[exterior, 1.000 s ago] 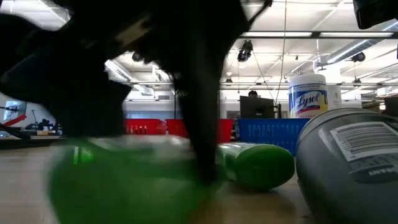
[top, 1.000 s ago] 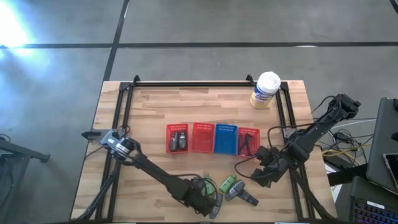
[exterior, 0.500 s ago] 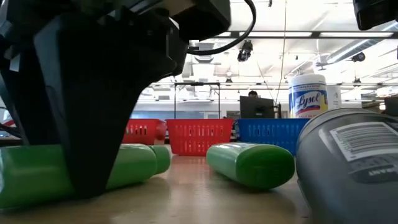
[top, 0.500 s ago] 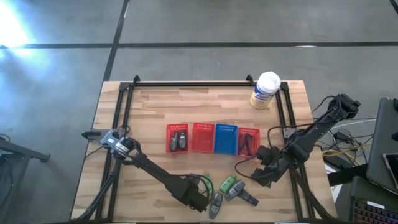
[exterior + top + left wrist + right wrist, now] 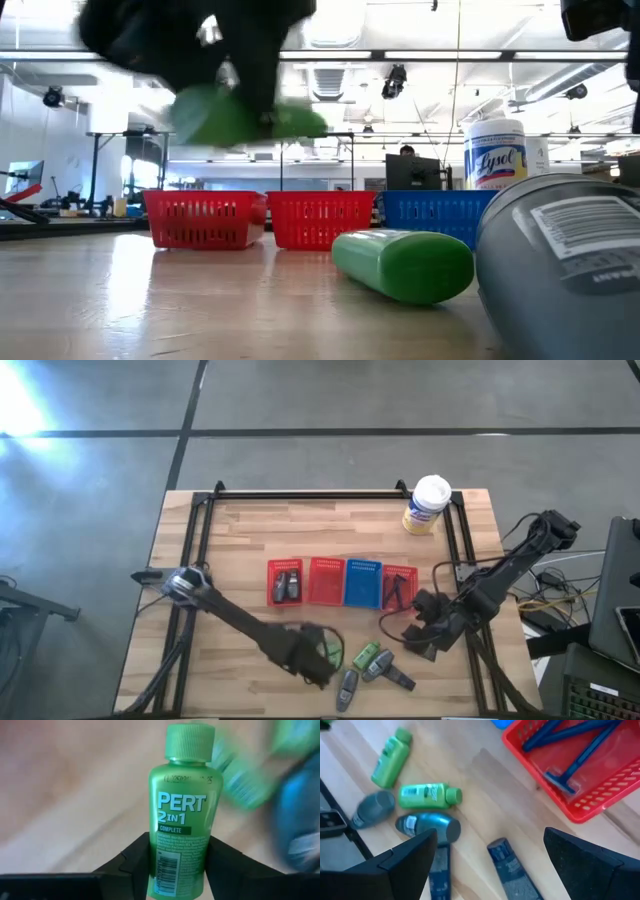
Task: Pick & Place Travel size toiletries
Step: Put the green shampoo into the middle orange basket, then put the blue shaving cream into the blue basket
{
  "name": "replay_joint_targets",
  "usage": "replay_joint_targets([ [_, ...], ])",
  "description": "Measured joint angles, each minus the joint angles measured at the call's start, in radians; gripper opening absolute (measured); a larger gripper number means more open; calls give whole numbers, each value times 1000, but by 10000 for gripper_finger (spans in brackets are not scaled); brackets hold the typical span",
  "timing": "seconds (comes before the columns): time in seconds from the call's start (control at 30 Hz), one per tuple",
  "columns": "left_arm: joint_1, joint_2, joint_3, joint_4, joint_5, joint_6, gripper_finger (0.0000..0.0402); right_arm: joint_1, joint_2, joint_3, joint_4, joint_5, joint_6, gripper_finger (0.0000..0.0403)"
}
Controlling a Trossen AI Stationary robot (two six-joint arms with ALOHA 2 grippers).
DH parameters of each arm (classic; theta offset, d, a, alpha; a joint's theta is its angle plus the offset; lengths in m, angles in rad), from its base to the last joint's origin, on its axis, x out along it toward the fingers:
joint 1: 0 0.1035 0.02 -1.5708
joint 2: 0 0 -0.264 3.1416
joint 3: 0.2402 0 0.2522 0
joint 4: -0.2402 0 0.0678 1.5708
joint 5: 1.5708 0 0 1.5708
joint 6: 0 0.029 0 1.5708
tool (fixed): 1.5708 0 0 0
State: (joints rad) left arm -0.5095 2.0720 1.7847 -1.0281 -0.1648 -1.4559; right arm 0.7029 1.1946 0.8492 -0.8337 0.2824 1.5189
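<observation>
My left gripper (image 5: 312, 657) is shut on a bright green Pert bottle (image 5: 181, 815), which shows blurred in the air in the low view (image 5: 248, 114). On the table near the near edge lie a green bottle (image 5: 367, 656), a grey oval tube (image 5: 347, 687), a blue-grey tube (image 5: 379, 668) and a dark tube (image 5: 401, 681), all on their sides. A second green bottle (image 5: 391, 758) shows in the right wrist view. My right gripper (image 5: 420, 628) is open above the table, right of these items. Dark razors (image 5: 575, 745) lie in the rightmost red basket (image 5: 399, 586). My left gripper pinches the green bottle's lower body (image 5: 176, 865), near its base end, between the two fingers (image 5: 131, 863). The bottle lies across the fingers, its cap (image 5: 190, 741) pointing away from them. It is lifted clear of the table.
Four mesh baskets stand in a row mid-table: red (image 5: 286, 582) holding grey items, red (image 5: 327, 581), blue (image 5: 363, 583), red. A white-lidded yellow canister (image 5: 427, 506) stands at the far right corner. A black frame rail (image 5: 320, 496) runs along the far edge.
My left gripper has risen from the table with the green bottle and moved toward the far edge and slightly left. The bottle, which lay on the table between the fingers, now hangs clear in the air. The other items have stayed where they were.
</observation>
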Motion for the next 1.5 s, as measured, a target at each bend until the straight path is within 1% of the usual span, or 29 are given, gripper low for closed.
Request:
replay_joint_targets([
  [0.13, 61, -122, -44, 12, -174, 18, 158, 0, -26, 1, -1, 42, 32, 363],
  [0.2, 121, -177, -84, 42, -211, 64, 158, -1, -37, 1, -2, 65, 43, 363],
  [0.3, 242, -219, -154, 150, -209, 161, 158, -1, -54, 1, -3, 102, 53, 363],
  [0.43, 385, -221, -243, 362, -91, 264, 158, -4, -63, 1, -4, 115, 62, 363],
  [0.47, 408, -221, -264, 411, -61, 275, 158, -4, -63, 1, -6, 115, 72, 363],
  [0.53, 433, -221, -311, 447, -28, 272, 158, -3, -62, 2, -9, 115, 91, 363],
  [0.7, 452, -222, -408, 445, -26, 193, 159, -3, -62, 2, -20, 115, 105, 363],
  [0.8, 453, -224, -431, 456, -27, 166, 164, -3, -62, 2, -35, 115, 104, 364],
  [0.9, 451, -224, -441, 457, -38, 120, 177, -3, -61, 2, -53, 115, 104, 364],
  [1.23, 451, -227, -438, 459, -46, 128, 249, -3, -61, 1, -70, 115, 101, 364],
  [1.37, 431, -246, -403, 455, -45, 182, 260, -3, -61, 0, -72, 114, 101, 364],
  [1.5, 362, -260, -339, 404, -30, 197, 259, -3, -61, 0, -75, 113, 97, 364],
])
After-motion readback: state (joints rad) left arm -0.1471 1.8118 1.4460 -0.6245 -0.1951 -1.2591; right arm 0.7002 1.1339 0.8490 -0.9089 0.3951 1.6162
